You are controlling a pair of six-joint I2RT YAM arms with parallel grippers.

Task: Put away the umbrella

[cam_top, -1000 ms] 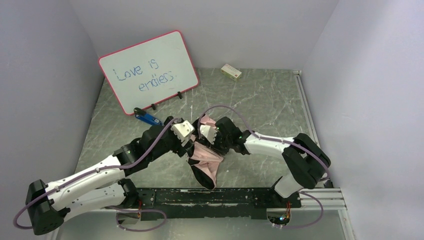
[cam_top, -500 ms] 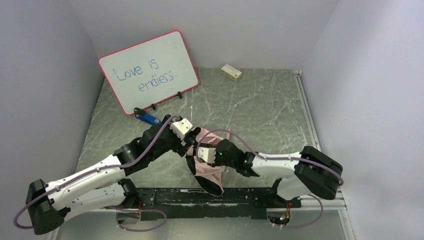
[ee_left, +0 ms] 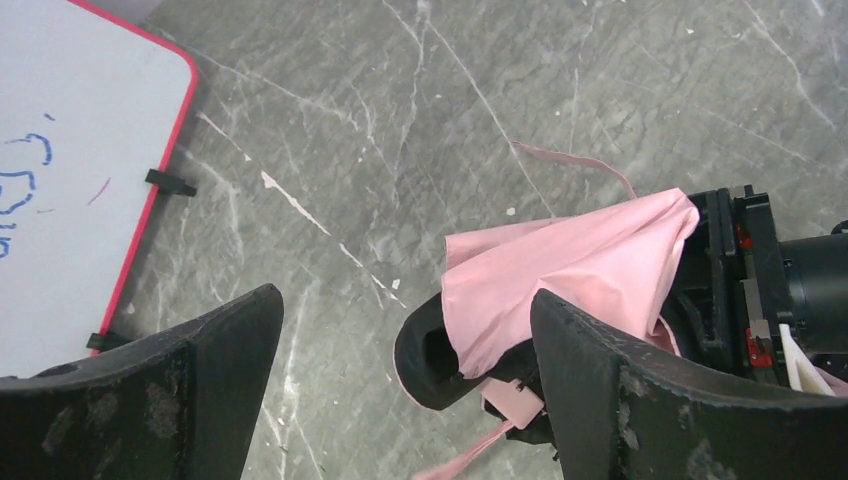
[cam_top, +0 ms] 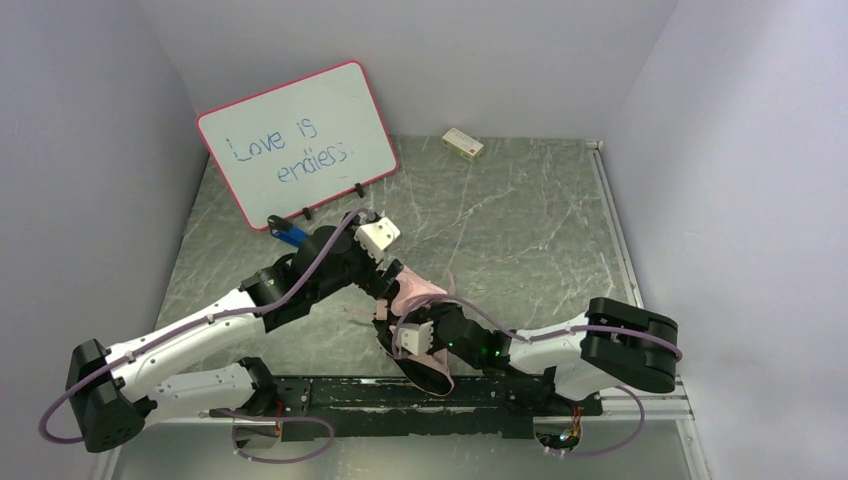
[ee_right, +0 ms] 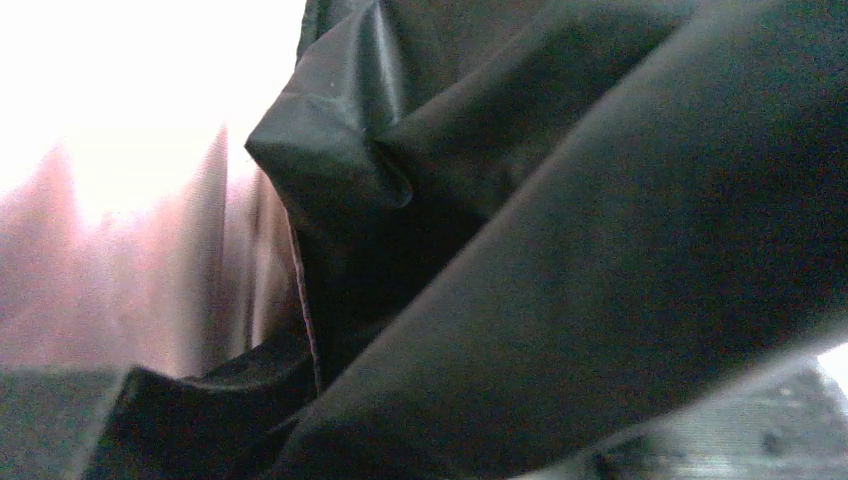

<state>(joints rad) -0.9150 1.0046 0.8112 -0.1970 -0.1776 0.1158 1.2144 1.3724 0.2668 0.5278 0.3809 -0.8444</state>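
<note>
left gripper (ee_left: 405, 300): wide apart, empty, just beside umbrella (ee_left: 570, 270) | right gripper (cam_top: 405, 338): buried in its fabric, grip cannot tell | umbrella: crumpled on table (ee_left: 500, 100)

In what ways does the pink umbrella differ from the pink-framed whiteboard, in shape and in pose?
The whiteboard is flat and rigid; the umbrella is a crumpled bundle of cloth. The whiteboard stands on edge at the back left of the table; the umbrella lies near its front. The whiteboard carries blue handwriting; the umbrella is plain, black inside. Both show pink.
</note>
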